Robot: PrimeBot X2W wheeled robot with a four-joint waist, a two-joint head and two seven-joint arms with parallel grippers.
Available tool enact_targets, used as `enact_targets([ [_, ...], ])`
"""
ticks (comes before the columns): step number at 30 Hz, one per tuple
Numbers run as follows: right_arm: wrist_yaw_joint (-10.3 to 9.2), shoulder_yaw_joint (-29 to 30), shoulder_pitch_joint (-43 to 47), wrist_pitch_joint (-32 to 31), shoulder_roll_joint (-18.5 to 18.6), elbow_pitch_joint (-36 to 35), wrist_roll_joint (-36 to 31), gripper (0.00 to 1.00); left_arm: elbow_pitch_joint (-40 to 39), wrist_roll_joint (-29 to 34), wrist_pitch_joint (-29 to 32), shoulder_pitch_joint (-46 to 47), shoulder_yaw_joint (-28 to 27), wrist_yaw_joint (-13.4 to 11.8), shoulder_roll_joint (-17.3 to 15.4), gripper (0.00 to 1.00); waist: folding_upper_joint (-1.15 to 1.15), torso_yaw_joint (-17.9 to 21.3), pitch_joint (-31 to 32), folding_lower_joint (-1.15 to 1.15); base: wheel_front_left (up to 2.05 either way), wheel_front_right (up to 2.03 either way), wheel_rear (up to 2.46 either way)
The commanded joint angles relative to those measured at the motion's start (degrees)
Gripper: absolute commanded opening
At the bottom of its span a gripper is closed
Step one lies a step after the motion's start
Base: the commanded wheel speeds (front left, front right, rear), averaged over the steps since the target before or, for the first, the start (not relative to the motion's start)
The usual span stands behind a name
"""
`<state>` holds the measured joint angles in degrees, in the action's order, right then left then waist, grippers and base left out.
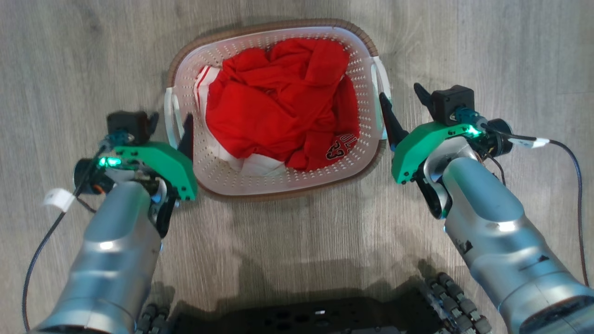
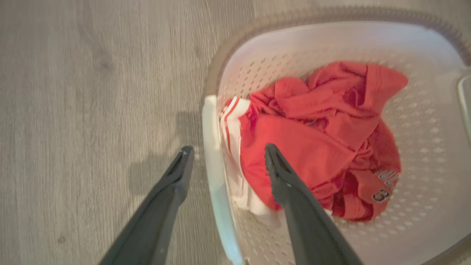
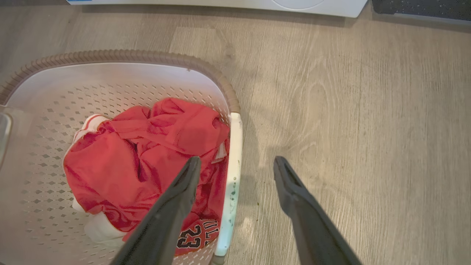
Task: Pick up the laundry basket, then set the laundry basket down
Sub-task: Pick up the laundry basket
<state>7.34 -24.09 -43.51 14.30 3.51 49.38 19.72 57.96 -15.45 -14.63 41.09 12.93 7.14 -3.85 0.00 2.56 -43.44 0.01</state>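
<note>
The laundry basket (image 1: 222, 178), white with perforated walls and a brown rim, stands on the wood floor holding a red jersey (image 1: 278, 102). My left gripper (image 1: 170, 127) is open and straddles the basket's left white handle (image 1: 169, 109): one finger is inside the basket, the other outside. In the left wrist view the handle (image 2: 212, 147) runs between the fingers (image 2: 180, 173) of the left gripper (image 2: 228, 150). My right gripper (image 1: 404, 105) is open astride the right handle (image 1: 383, 79). The right wrist view shows the same handle (image 3: 234, 147) inside the right gripper (image 3: 237, 162). Whether the fingers touch the handles I cannot tell.
Bare wood floor (image 1: 69, 55) surrounds the basket. A white appliance's lower edge (image 3: 220, 3) and a dark mat (image 3: 423, 9) lie beyond the basket. My dark wheeled base (image 1: 301, 320) is at the bottom edge. A cable (image 1: 575, 185) hangs by the right arm.
</note>
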Motion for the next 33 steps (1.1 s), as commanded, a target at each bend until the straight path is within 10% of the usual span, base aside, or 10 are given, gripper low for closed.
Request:
enact_targets([
  [1, 0.14, -1.75, 0.93, 0.7, -0.63, 0.28, 1.21, 1.0, 1.61, -0.79, -0.36, -0.05, 0.22, 0.34, -2.49, 1.0, 0.0, -0.26, -0.5, -0.01, 0.0, 0.0, 0.0],
  [33, 0.14, -20.26, -15.51, -7.24, -0.63, 15.48, 27.16, 1.0, 9.23, -22.83, 12.61, 13.77, 31.37, 0.35, -7.98, 1.0, 0.0, -1.72, -9.61, -0.01, 0.0, 0.0, 0.0],
])
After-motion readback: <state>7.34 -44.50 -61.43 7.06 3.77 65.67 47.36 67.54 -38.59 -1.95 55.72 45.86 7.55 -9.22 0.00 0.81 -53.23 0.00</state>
